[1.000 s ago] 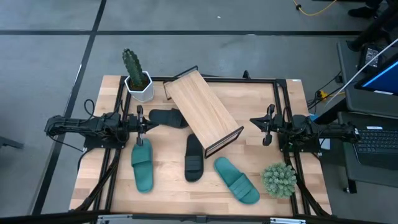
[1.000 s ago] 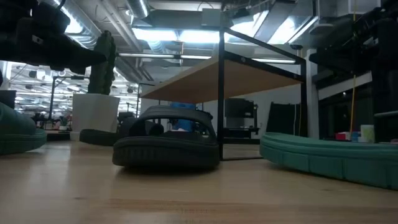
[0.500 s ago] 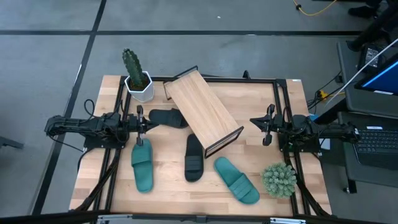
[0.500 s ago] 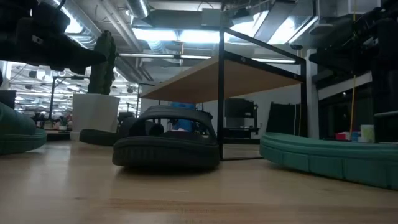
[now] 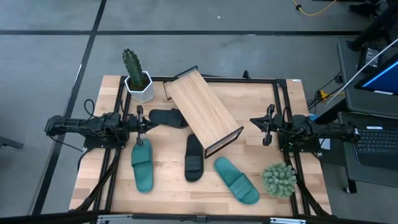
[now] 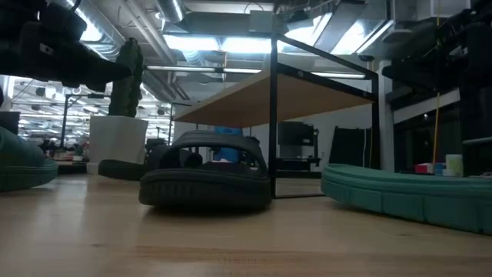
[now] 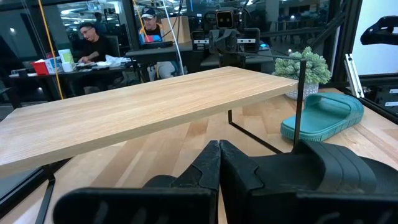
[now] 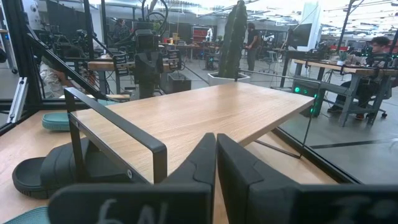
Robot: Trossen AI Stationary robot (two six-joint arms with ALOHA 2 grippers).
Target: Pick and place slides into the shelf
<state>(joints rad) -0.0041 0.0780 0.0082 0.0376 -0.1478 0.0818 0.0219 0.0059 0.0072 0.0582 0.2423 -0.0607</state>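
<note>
**Table inventory: four slides loose, shelf bare, both arms idle**

Near edge of table:
- Teal slide, left, lying lengthwise, just below the left gripper.
- Teal slide, right, angled, beside the bushy plant.
- Black slide, centre, lengthwise, its far end at the shelf's lower corner; in the low view it sits foremost.

Mid-table:
- Shelf, plank top on a black frame, set diagonally, nothing on it.
- Second black slide, crosswise, just beside the shelf's left side.
- Left gripper, at the left edge, fingers pressed together, holding nothing.
- Right gripper, at the right edge, fingers likewise pressed together and empty.

Far edge:
- Potted cactus in a white pot, near the shelf's far corner.
</note>
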